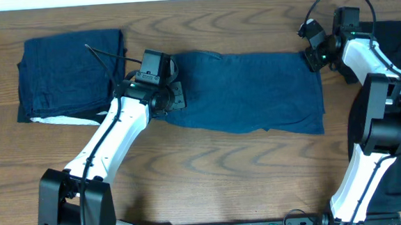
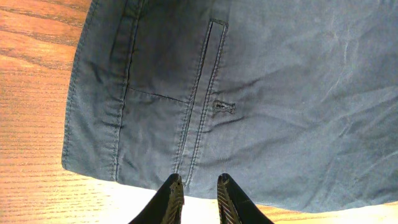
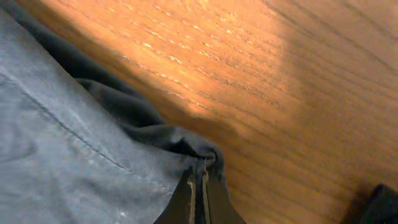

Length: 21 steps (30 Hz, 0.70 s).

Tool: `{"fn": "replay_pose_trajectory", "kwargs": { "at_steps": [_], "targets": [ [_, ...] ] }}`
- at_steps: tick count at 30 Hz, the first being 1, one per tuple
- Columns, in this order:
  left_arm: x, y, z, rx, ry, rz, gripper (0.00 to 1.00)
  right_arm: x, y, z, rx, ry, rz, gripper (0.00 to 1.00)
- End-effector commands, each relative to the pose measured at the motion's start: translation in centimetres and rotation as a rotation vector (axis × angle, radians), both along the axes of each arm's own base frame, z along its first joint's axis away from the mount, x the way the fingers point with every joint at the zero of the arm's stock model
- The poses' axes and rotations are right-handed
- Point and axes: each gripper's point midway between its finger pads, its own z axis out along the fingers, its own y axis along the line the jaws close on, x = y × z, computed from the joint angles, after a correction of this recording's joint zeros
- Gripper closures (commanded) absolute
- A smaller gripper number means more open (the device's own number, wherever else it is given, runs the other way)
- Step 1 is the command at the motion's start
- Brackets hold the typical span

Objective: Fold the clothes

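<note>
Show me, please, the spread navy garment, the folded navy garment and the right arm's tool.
spread navy garment (image 1: 248,88): overhead view, middle of the flat fabric.
folded navy garment (image 1: 66,75): overhead view, centre of its top layer.
right tool (image 3: 199,185): right wrist view, midway between its fingertips.

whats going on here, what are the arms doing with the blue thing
Two robot arms are folding clothes. Navy trousers lie flat across the table. The right tool is pinched shut on their right corner; the left tool hovers open at the waistband end. Another navy garment sits folded at the left.
</note>
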Motion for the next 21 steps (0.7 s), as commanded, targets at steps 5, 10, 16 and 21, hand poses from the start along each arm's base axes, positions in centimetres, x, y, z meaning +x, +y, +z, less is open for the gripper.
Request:
{"fn": "replay_pose_trajectory", "kwargs": {
  "at_steps": [5, 10, 16, 21],
  "targets": [
    [0.2, 0.3, -0.3, 0.018, -0.002, -0.004, 0.78, -1.0, 4.0, 1.6, 0.042, 0.024, 0.057, 0.99],
    [0.3, 0.3, -0.3, 0.017, -0.004, -0.004, 0.78, -2.0, 5.4, 1.2, 0.073, 0.083, 0.02, 0.99],
    [0.3, 0.3, -0.3, 0.017, -0.004, -0.004, 0.78, -1.7, 5.1, 1.6, 0.04, 0.067, 0.011, 0.97],
    [0.3, 0.3, -0.3, 0.021, -0.006, -0.002, 0.78, -1.4, 4.1, 1.7, -0.027, 0.05, 0.006, 0.84]
  ]
}}
